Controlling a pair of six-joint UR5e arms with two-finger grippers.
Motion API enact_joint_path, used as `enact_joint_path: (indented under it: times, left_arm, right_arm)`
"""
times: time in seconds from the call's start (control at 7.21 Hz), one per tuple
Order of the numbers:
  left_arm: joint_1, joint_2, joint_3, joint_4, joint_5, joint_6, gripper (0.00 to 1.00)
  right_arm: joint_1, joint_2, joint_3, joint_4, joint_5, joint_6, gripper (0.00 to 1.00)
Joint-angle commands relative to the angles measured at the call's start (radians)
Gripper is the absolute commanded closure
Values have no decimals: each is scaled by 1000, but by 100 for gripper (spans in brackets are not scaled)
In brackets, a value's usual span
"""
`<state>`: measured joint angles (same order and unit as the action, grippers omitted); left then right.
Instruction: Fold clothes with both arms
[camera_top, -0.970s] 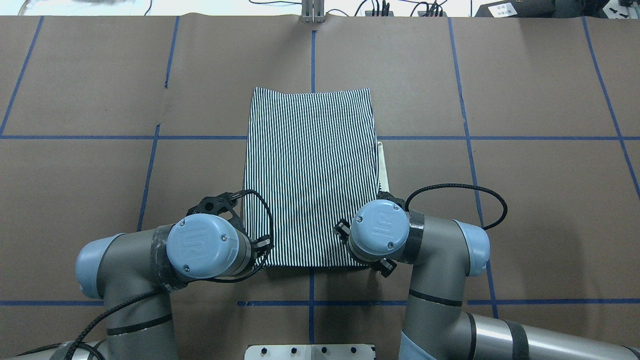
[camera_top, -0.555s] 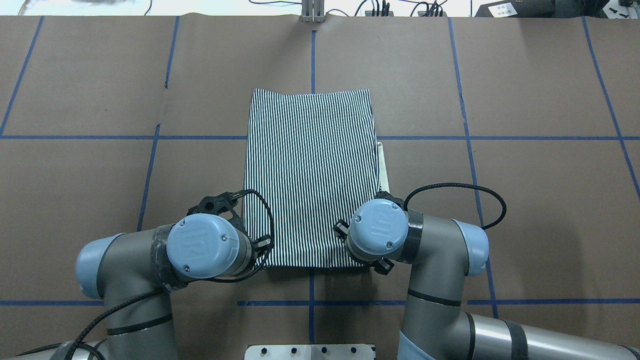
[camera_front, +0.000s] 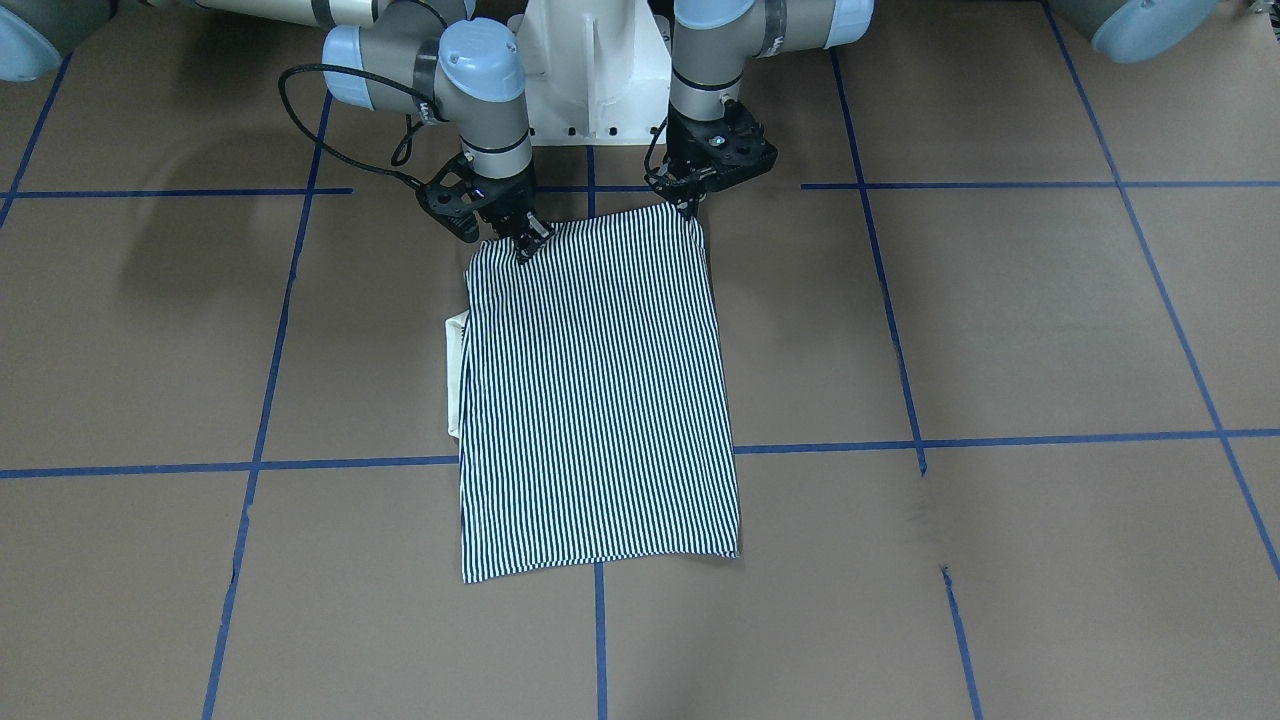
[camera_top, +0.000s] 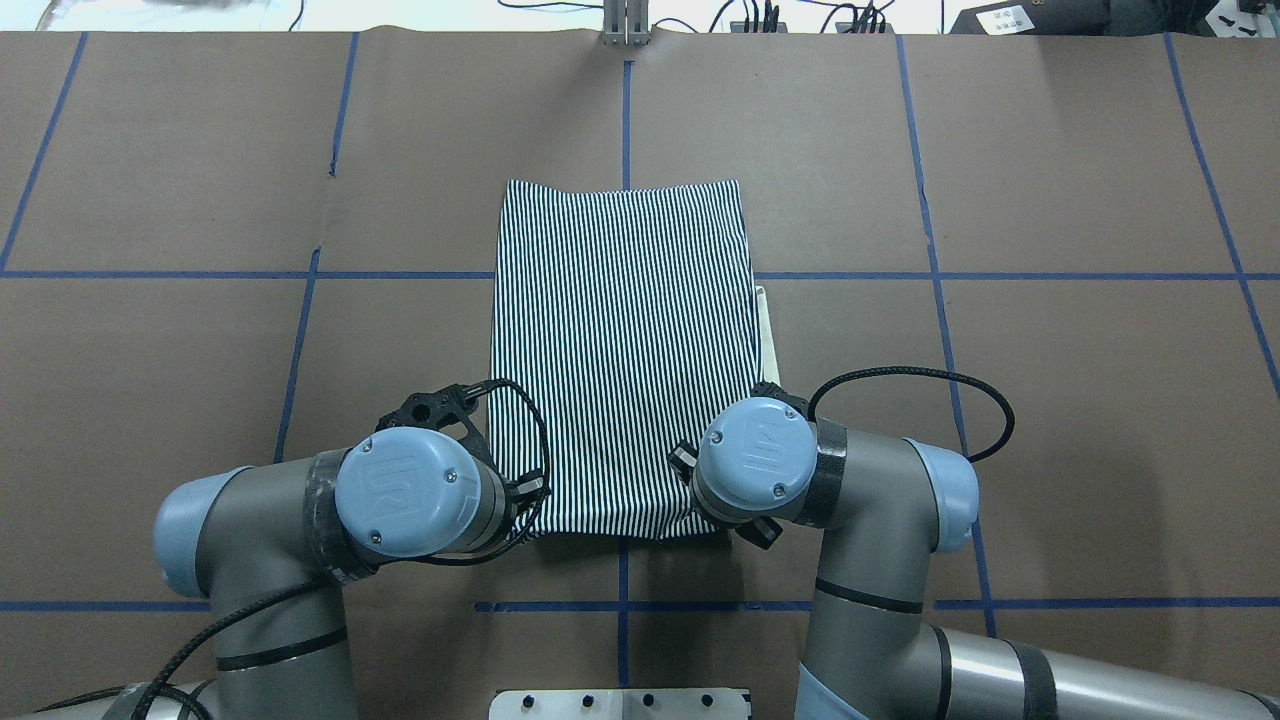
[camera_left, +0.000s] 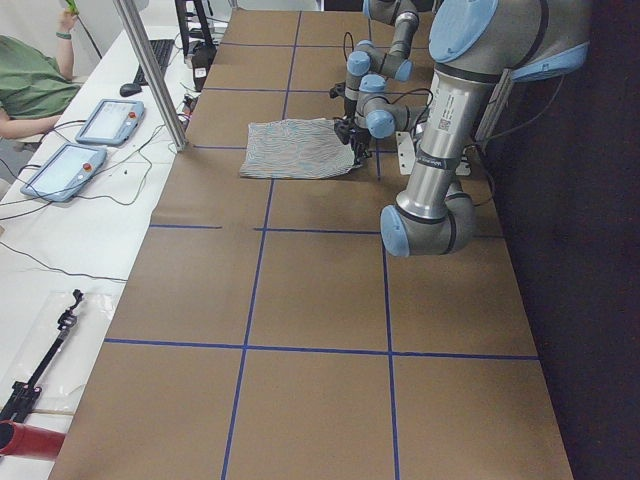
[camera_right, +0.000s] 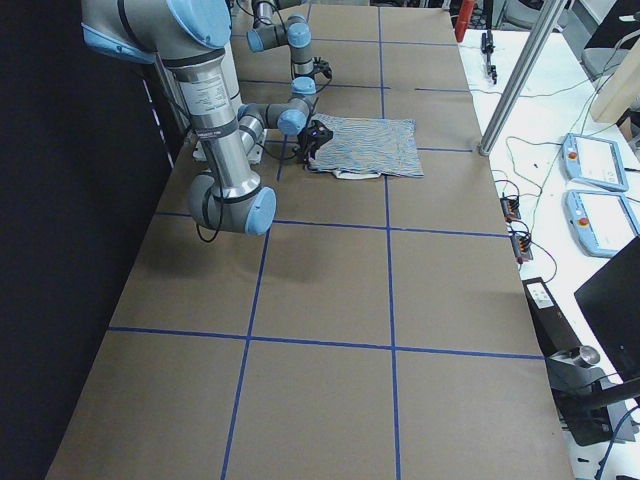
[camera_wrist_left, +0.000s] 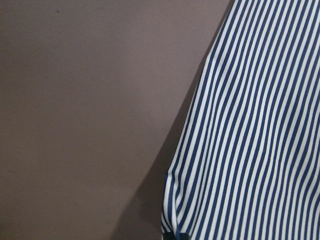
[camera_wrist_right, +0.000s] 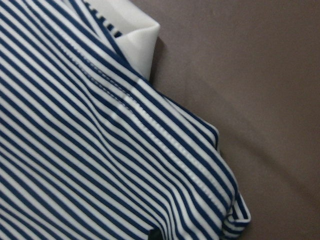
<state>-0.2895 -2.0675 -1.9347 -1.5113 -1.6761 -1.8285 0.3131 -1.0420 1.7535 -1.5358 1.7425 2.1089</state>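
1. Pinching one corner of the folded navy-and-white striped polo shirt (camera_front: 595, 400), the black two-finger left gripper (camera_front: 692, 208) is holding its fingers closed on the fabric.
2. The black right gripper (camera_front: 524, 246) is closing on the neighbouring corner.
3. The shirt is lying flat beyond both fingertips on the brown paper-covered table (camera_front: 1000, 300), its cream collar (camera_front: 455, 375) peeking out just past the right fingers.

On shirt's (camera_front: 595, 400) robot-side corners, seemingly: left claw (camera_front: 690, 205), right claw (camera_front: 524, 244)

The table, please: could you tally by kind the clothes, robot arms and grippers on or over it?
Clothes: 1, the striped polo shirt
Robot arms: 2, the left arm and the right arm
Two-finger grippers: 2, the left gripper and the right gripper
Total: 5
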Motion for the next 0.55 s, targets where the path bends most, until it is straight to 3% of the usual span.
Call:
enact_joint_path:
  times: [0.0,0.42]
  left_arm:
    - [4,-6,-1,0,-1,0,100]
    - [6,-8,-3,-1,-2,0,100]
  right_arm:
    - [6,3,7,2,2,-7,100]
    - [11,3,27,2,11,-10,100]
